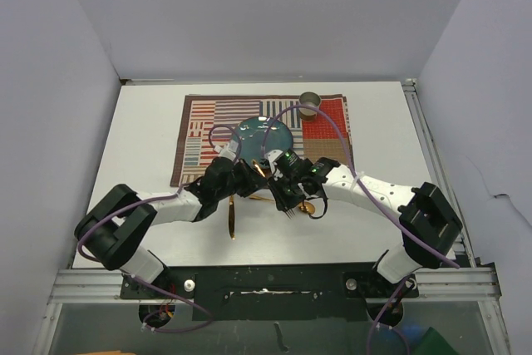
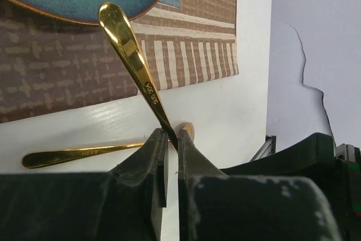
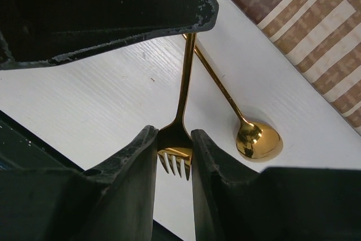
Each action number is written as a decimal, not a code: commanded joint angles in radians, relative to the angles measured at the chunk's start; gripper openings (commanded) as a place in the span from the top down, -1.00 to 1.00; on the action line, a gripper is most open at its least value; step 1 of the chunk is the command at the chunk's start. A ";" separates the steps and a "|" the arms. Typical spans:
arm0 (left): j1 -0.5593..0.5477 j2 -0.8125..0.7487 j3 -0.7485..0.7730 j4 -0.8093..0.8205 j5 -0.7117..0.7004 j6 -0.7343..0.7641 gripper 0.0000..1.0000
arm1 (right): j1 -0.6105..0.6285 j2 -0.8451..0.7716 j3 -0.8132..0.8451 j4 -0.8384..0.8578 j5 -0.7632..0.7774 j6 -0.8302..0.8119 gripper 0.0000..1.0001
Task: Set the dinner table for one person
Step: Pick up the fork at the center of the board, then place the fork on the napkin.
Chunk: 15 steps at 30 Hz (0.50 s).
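A gold fork (image 2: 132, 55) hangs above the white dinner table (image 1: 150, 139), gripped at both ends. My left gripper (image 2: 172, 136) is shut on its handle, whose rounded end points toward the teal plate (image 1: 264, 135). My right gripper (image 3: 174, 139) is shut on the fork's neck (image 3: 183, 83), with the tines showing between its fingers. In the top view the two grippers meet just below the plate, left gripper (image 1: 259, 169) above right gripper (image 1: 288, 202). A gold spoon (image 3: 258, 139) lies on the table beside the fork. The striped placemat (image 1: 208, 122) carries the plate.
A gold knife (image 1: 232, 218) lies on the table below the placemat's near edge, left of the grippers. A small metal cup (image 1: 308, 104) stands at the placemat's far right corner. Aluminium rails (image 1: 424, 130) run along the table's right edge.
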 commanded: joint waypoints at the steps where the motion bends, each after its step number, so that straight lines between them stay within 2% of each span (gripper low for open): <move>1: -0.001 -0.069 0.029 -0.014 -0.029 0.051 1.00 | -0.006 -0.038 -0.004 0.034 -0.017 -0.012 0.89; 4: 0.031 -0.141 0.037 -0.082 -0.053 0.077 1.00 | -0.006 -0.041 -0.013 0.036 -0.020 -0.011 0.81; 15: 0.195 -0.390 0.084 -0.311 -0.139 0.179 1.00 | -0.009 -0.027 -0.034 0.049 -0.030 -0.017 0.77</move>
